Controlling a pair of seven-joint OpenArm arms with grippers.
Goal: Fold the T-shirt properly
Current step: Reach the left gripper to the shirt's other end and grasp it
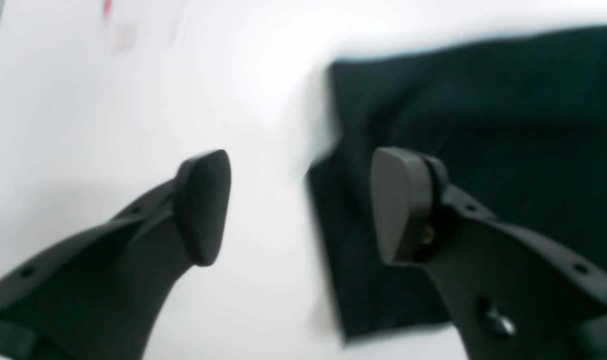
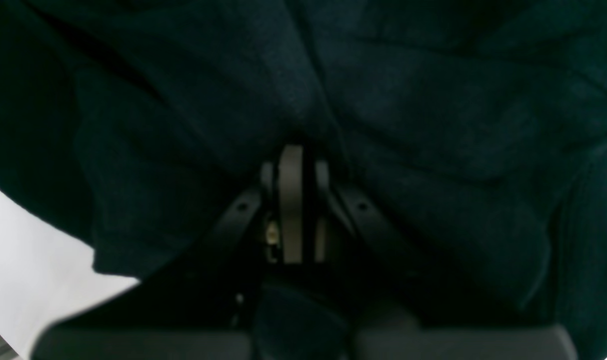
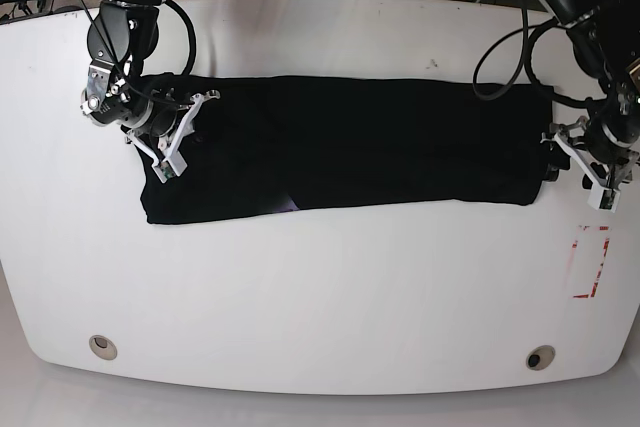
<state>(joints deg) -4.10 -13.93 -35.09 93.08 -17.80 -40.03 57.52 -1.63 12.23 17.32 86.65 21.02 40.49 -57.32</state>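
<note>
We find the T-shirt (image 3: pixel 340 142) lying as a long dark band across the far half of the white desk (image 3: pixel 320 287), already folded lengthwise by the look of it.

The right claw (image 2: pixel 291 165) sits at one end of the band, on the left of the base view. In its wrist view the two pads are pressed together, with dark cloth bunched around and above them, so we judge it clamped on the shirt. How many layers it holds we cannot tell.

The left claw (image 1: pixel 301 205) is at the opposite end, spread wide and holding nothing. One pad is over bare desk, the other over the cloth, straddling the short edge. The wrist view is blurred.

Risks as we judge them:
- The left claw may close on the top layer only, so the fold opens when lifted.
- It may close beside the edge and catch no cloth at all.
- With one end clamped and the other free, any pull could drag the band askew and wrinkle it.
</note>
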